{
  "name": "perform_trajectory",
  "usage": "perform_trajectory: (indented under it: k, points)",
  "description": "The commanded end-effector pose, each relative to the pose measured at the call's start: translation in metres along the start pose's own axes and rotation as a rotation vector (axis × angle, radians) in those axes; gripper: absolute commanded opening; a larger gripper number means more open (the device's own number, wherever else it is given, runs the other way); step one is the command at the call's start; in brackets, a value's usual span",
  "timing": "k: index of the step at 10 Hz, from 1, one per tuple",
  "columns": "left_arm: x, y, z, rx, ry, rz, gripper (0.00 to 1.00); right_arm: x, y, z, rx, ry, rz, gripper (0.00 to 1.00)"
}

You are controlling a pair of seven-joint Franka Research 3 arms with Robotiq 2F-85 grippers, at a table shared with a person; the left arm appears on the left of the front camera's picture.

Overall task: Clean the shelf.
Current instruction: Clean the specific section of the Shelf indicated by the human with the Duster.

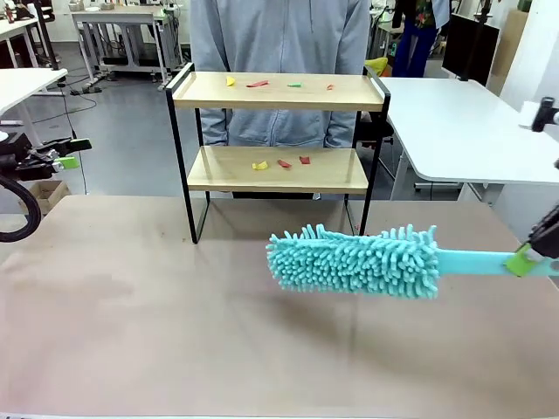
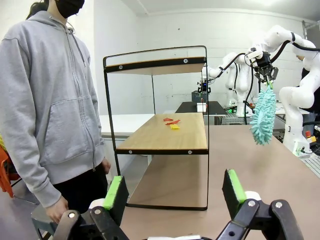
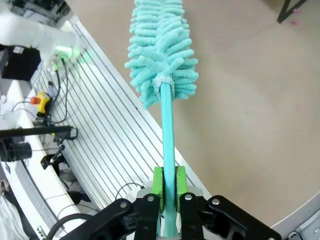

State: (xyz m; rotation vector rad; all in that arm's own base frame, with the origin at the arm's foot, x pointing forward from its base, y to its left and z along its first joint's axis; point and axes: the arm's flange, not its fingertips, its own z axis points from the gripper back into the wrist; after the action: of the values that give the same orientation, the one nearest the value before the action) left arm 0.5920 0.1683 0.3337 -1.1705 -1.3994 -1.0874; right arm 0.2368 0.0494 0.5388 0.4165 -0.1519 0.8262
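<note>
Nearest us, our right gripper (image 3: 169,186) is clamped on the handle of a teal duster (image 1: 354,259), held level above the table (image 1: 131,305). The shelf (image 1: 278,102) stands at twelve o'clock, with coloured scraps (image 1: 279,163) on both boards. At nine o'clock our left gripper (image 2: 175,191) gapes wide, empty.

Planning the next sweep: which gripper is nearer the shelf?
Left, it seems. The left gripper, open, hangs left of the shelf; right gripper, holding the duster, is farther off to its right.
</note>
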Motion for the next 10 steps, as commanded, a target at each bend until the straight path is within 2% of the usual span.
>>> perform_trajectory:
  k: [1,2,3,10]
  points:
    - [0.003,-0.001,-0.001,-0.001,0.0,-0.004,1.0,-0.064,0.004,-0.086,-0.018,0.003,0.072,0.13]
    - [0.003,-0.001,-0.001,-0.001,0.0,-0.004,1.0,-0.063,0.001,-0.089,-0.004,-0.006,0.095,0.13]
    - [0.003,-0.001,-0.001,-0.001,0.0,-0.004,1.0,-0.003,0.0,0.001,-0.007,0.012,0.022,0.13]
    - [0.003,-0.001,-0.001,-0.001,0.0,-0.004,1.0,-0.003,0.0,0.001,-0.007,0.012,0.022,0.13]
